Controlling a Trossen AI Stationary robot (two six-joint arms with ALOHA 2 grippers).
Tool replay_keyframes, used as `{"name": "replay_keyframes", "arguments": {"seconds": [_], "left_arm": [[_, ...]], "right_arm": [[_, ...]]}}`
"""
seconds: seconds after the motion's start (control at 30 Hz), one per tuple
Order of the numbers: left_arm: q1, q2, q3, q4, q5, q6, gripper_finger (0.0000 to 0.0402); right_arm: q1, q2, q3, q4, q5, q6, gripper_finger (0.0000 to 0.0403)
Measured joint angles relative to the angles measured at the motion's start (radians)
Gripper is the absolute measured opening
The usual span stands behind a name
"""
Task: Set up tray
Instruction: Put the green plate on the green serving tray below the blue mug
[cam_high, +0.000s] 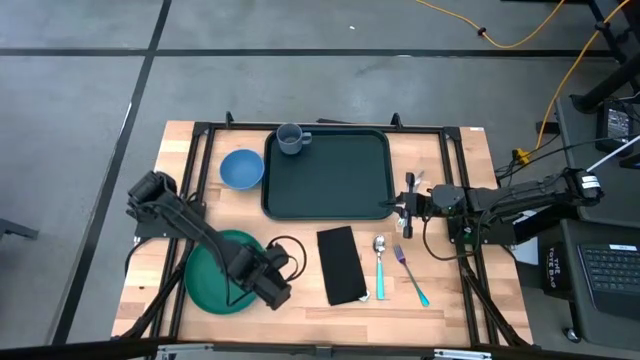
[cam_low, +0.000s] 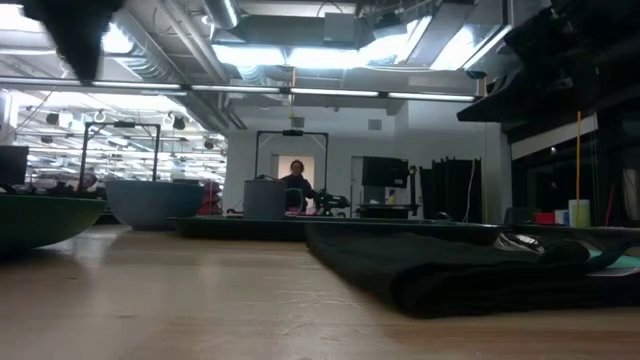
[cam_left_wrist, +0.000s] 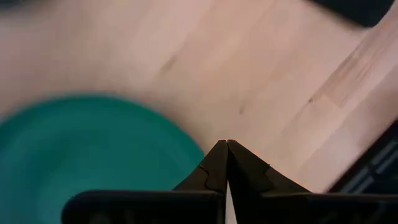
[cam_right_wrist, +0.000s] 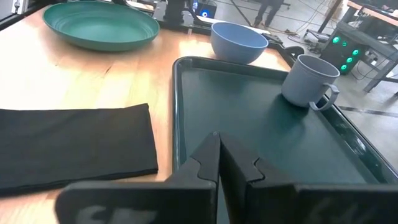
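The dark green tray (cam_high: 330, 175) lies at the far middle of the wooden table (cam_high: 180, 170), with a grey mug (cam_high: 291, 139) standing in its far left corner. The right gripper (cam_high: 404, 208) sits at the tray's near right corner, fingers together. The left gripper (cam_high: 283, 262) hovers beside the green plate (cam_high: 205, 280), fingers pressed together. A blue bowl (cam_high: 241, 169) stands just left of the tray.

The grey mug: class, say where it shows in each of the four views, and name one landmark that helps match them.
High view: grey mug in the tray's far left corner.
Low view: centre, far off.
Left wrist view: not in it.
Right wrist view: upper right.
Shared landmark: blue bowl beside the tray.
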Motion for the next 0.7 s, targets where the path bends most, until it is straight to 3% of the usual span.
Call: {"name": "replay_keyframes", "arguments": {"seconds": [0.13, 0.3, 0.7], "left_arm": [[-0.012, 0.018, 0.000, -0.001, 0.088, -0.125, 0.0001], [-0.030, 0.037, -0.004, -0.005, 0.094, -0.202, 0.0002], [-0.036, 0.086, -0.004, 0.000, 0.095, -0.219, 0.0028]], "right_arm": [[0.000, 0.000, 0.000, 0.001, 0.000, -0.002, 0.0010], [-0.002, 0.000, 0.000, 0.002, 0.000, -0.029, 0.0010], [-0.002, 0.000, 0.000, 0.020, 0.001, -0.030, 0.0010]]}}
